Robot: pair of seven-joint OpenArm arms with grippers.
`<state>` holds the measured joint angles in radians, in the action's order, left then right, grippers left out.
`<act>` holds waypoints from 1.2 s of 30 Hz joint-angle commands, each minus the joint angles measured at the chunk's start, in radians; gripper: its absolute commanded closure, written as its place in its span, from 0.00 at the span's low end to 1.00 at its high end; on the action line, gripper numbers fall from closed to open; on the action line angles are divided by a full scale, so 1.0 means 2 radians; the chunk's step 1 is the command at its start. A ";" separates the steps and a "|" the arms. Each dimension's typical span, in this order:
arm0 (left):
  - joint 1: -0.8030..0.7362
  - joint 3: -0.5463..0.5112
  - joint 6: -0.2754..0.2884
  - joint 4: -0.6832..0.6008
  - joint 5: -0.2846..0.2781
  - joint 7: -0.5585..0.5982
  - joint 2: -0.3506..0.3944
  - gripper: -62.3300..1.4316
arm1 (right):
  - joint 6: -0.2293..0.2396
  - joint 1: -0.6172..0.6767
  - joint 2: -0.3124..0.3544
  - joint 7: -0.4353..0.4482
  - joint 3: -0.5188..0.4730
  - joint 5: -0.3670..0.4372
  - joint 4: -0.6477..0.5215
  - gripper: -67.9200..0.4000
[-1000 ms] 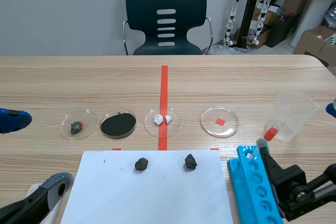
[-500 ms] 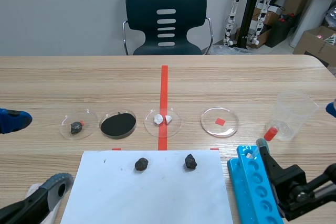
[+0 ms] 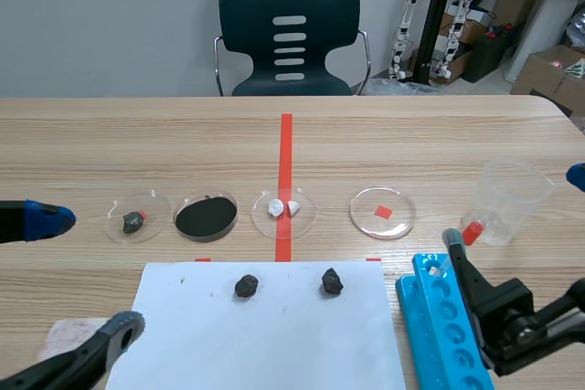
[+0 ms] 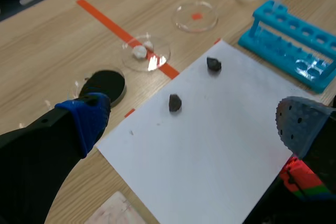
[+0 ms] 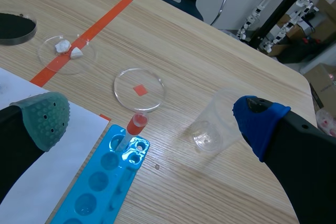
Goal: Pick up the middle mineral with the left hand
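Three dark minerals lie in a rough row. The left mineral point(image 3: 134, 221) sits in a clear dish. The middle mineral point(image 3: 246, 286) point(image 4: 175, 103) and the right mineral point(image 3: 331, 281) point(image 4: 213, 64) rest on a white paper sheet point(image 3: 265, 335). My left gripper point(image 3: 87, 276) point(image 4: 191, 116) is open, held up at the left of the sheet. In the left wrist view the middle mineral lies just ahead of it, between its spread fingers. My right gripper point(image 3: 516, 212) point(image 5: 152, 116) stands open over the blue rack, holding nothing.
Beyond the paper stand a black-powder dish point(image 3: 206, 216), a dish of white pieces point(image 3: 283, 209) and a dish with a red square point(image 3: 382, 212). A clear cup point(image 3: 512, 198), a blue tube rack point(image 3: 443, 326) with a red-capped tube point(image 3: 468, 233), and a cloth point(image 3: 59, 340) are nearby.
My left gripper has moved inward to the right, toward the paper sheet, still open. The right arm shifted only slightly. The minerals have not moved.
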<state>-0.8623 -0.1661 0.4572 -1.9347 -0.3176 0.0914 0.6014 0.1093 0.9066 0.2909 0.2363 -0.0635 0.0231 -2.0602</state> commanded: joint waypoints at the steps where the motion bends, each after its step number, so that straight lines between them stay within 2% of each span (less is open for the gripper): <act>1: 0.025 0.015 0.001 -0.004 -0.017 -0.026 -0.009 0.00 | -0.003 -0.005 0.000 0.008 -0.001 0.003 -0.009 0.00; 7: 0.102 0.058 -0.005 -0.004 -0.059 -0.164 -0.046 0.00 | -0.003 -0.005 0.000 0.008 -0.001 0.003 -0.009 0.00; 10: 0.140 0.083 -0.038 -0.004 -0.076 -0.231 -0.064 0.00 | -0.003 -0.005 0.000 0.008 -0.001 0.003 -0.009 0.00; 12: 0.167 0.102 -0.066 -0.004 -0.078 -0.276 -0.078 0.00 | -0.003 -0.005 0.000 0.008 -0.001 0.003 -0.009 0.00; 19: 0.265 0.176 -0.200 -0.004 -0.094 -0.435 -0.117 0.00 | -0.003 -0.005 0.000 0.005 -0.001 0.003 -0.009 0.00; 23: 0.317 0.208 -0.268 0.013 -0.094 -0.498 -0.142 0.00 | -0.003 -0.005 0.000 0.005 -0.001 0.003 -0.009 0.00; 25: 0.341 0.218 -0.292 0.033 -0.093 -0.526 -0.157 0.00 | -0.003 -0.005 0.000 0.004 -0.001 0.003 -0.009 0.00; 32: 0.416 0.247 -0.348 0.125 -0.044 -0.592 -0.204 0.02 | -0.003 -0.005 0.000 -0.003 -0.001 0.003 -0.009 0.00; 36: 0.445 0.271 -0.408 0.170 -0.001 -0.604 -0.217 0.02 | -0.003 -0.005 0.000 -0.003 -0.001 0.003 -0.009 0.00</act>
<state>0.0235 0.3717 -0.3531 -1.5764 -0.3248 -1.1118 0.1680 0.1093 0.9066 0.2909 0.2214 -0.0635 0.0231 -2.0602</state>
